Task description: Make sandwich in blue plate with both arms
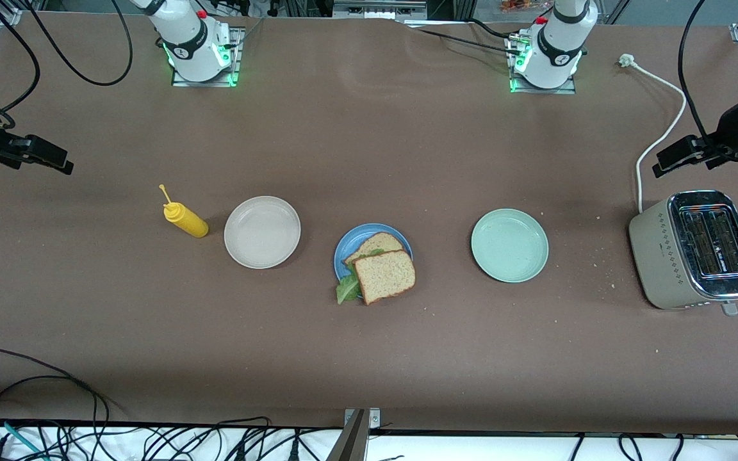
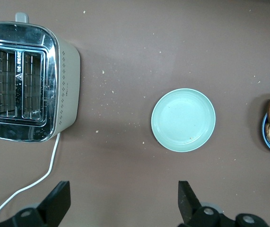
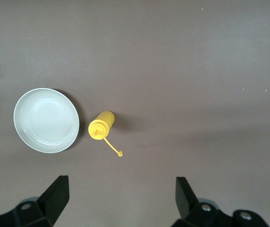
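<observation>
**Clerk:** Listing step in hand: assembly looks finished. Item one, sandwich (image 1: 382, 272): two brown toast slices with a lettuce leaf (image 1: 347, 289) between, lying on the blue plate (image 1: 348, 248) mid-table, top slice and leaf overhanging the rim on the side nearer the front camera.

**Checker:** Claws?

**Clerk:** Left gripper (image 2: 124, 201): fingers spread wide, nothing held, up over the table between toaster (image 1: 696, 250) and pale green plate (image 1: 509, 245). Right gripper (image 3: 120, 198): likewise wide and empty, over the yellow squeeze bottle (image 1: 184, 219) and beige plate (image 1: 262, 232). Both well apart from the sandwich.

**Checker:** Next move?

**Clerk:** By my judgement, little beyond perhaps squaring the top slice; otherwise both arms wait.
</observation>
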Controlling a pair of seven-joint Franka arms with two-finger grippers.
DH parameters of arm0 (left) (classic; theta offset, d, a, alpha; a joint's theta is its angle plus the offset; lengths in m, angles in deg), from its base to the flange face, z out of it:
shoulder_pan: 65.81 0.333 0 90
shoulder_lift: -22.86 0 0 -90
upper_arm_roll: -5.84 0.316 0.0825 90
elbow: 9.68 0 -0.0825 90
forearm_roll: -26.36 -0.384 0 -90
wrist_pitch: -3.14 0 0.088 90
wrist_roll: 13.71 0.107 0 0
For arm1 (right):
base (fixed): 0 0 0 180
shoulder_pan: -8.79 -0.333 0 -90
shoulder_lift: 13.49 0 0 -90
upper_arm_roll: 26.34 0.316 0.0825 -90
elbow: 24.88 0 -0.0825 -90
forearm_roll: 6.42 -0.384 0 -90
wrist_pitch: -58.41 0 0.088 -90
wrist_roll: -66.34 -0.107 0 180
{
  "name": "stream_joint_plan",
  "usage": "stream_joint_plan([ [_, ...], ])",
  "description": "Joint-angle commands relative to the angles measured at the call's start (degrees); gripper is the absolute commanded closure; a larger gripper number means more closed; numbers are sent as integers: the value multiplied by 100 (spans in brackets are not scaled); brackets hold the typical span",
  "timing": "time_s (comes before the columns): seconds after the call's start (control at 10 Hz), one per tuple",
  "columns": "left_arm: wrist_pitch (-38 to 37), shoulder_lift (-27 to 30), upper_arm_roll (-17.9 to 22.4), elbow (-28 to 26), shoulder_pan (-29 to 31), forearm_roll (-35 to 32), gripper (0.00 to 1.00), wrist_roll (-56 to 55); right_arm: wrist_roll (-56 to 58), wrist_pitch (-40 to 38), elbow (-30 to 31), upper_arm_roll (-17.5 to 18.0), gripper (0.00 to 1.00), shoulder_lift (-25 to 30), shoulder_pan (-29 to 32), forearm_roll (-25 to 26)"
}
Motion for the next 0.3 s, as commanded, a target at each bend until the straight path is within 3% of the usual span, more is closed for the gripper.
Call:
stream_joint_plan([
  [0.0, 62, 119, -80, -128, 89, 63, 0, 125, 62, -67, -95, 9, 0, -19, 3, 62],
  [0.2, 53, 127, -80, -128, 89, 63, 0, 142, 62, -67, -103, 9, 0, -19, -6, 53],
])
